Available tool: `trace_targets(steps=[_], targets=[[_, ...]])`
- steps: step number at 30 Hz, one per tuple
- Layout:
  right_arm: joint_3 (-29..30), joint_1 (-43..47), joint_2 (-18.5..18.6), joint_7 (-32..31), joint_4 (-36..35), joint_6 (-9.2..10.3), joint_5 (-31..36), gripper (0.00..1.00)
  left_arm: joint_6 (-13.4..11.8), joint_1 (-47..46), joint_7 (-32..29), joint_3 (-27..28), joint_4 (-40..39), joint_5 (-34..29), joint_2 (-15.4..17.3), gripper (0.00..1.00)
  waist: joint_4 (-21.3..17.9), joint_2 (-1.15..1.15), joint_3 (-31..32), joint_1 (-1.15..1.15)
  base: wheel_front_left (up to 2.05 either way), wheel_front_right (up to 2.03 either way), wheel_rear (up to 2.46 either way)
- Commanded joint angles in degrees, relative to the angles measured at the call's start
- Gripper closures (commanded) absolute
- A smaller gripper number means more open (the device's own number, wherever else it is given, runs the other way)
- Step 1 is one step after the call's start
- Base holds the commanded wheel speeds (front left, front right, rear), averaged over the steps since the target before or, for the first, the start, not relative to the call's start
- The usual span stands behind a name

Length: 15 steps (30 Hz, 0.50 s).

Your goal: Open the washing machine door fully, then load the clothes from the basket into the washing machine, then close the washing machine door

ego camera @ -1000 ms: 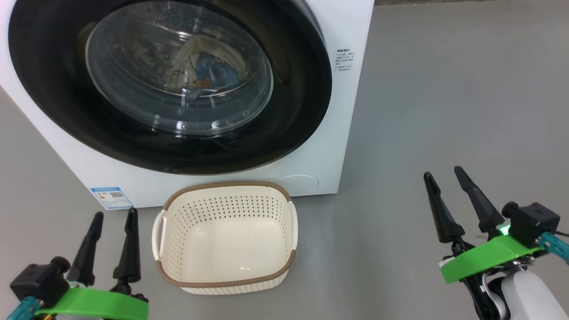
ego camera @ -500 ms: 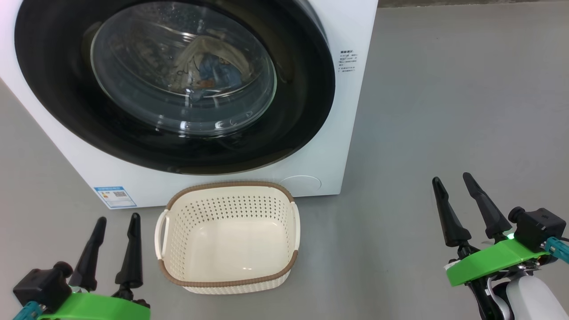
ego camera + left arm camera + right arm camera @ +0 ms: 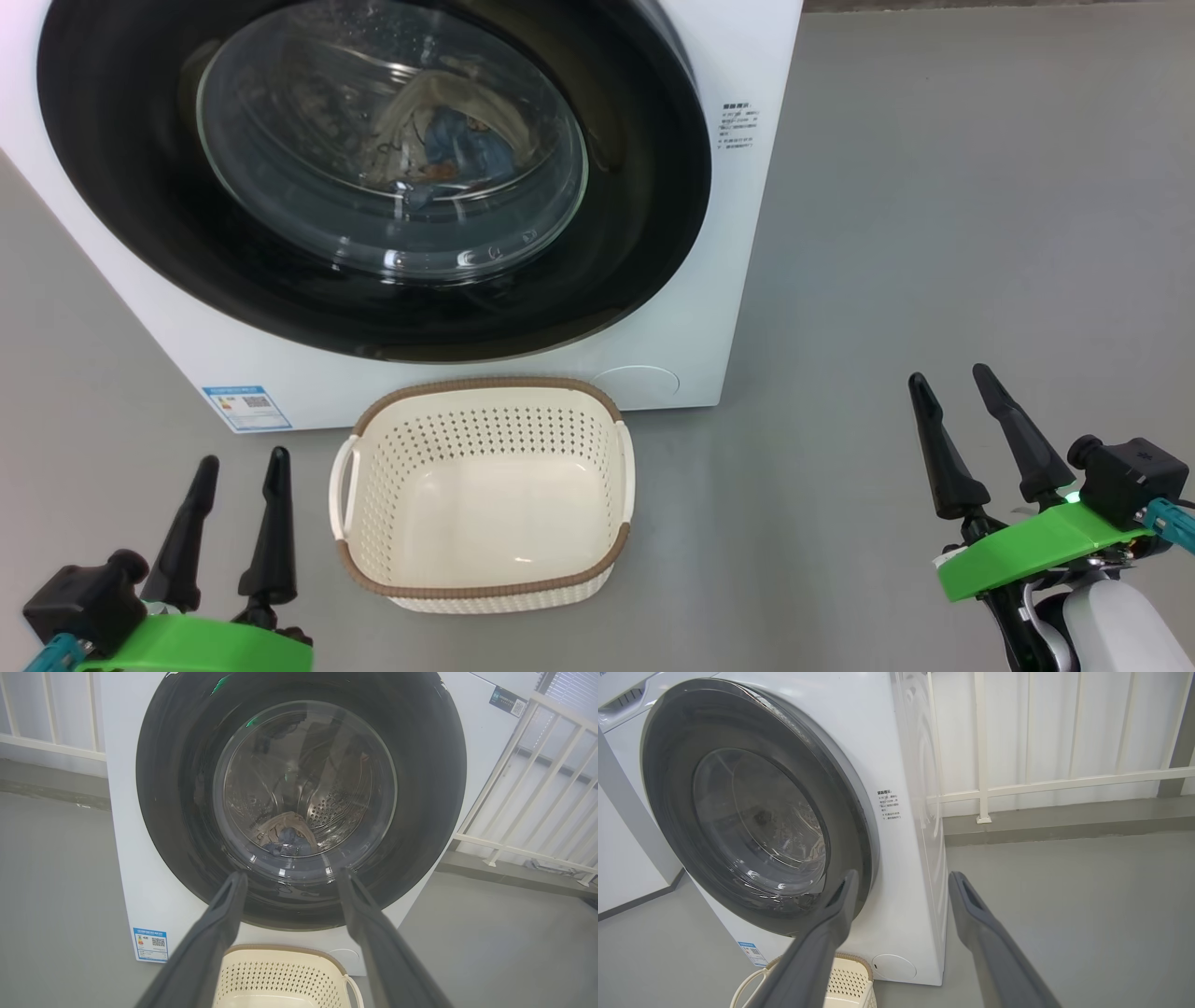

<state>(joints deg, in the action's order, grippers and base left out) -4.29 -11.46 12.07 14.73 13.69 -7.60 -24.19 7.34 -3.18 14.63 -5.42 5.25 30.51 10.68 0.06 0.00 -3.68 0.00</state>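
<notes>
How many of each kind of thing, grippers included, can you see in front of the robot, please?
washing machine: 1
washing machine door, shut: 1
basket, empty: 1
clothes, one bundle behind the door glass: 1
Grippers: 2 (left gripper, right gripper)
Total: 6
</notes>
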Motion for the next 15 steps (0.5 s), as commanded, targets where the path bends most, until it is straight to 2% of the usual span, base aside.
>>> trace_targets(steps=[1, 15], targets=[[-0.9, -0.3, 0.2, 0.3, -1.2, 0.11, 0.8, 0.0, 0.1, -1.2, 0.4, 2.3, -1.1, -0.4, 0.9, 0.0, 0.1, 0.0, -0.1, 0.0, 0.0, 0.0, 0.0], [-1.1, -0.6, -0.1, 0.3, -0.9, 0.11, 0.8, 0.0, 0.1, -1.3, 0.4, 2.5, -0.5, 0.0, 0.6, 0.0, 0.2, 0.0, -0.2, 0.0, 0.0, 0.0, 0.0]])
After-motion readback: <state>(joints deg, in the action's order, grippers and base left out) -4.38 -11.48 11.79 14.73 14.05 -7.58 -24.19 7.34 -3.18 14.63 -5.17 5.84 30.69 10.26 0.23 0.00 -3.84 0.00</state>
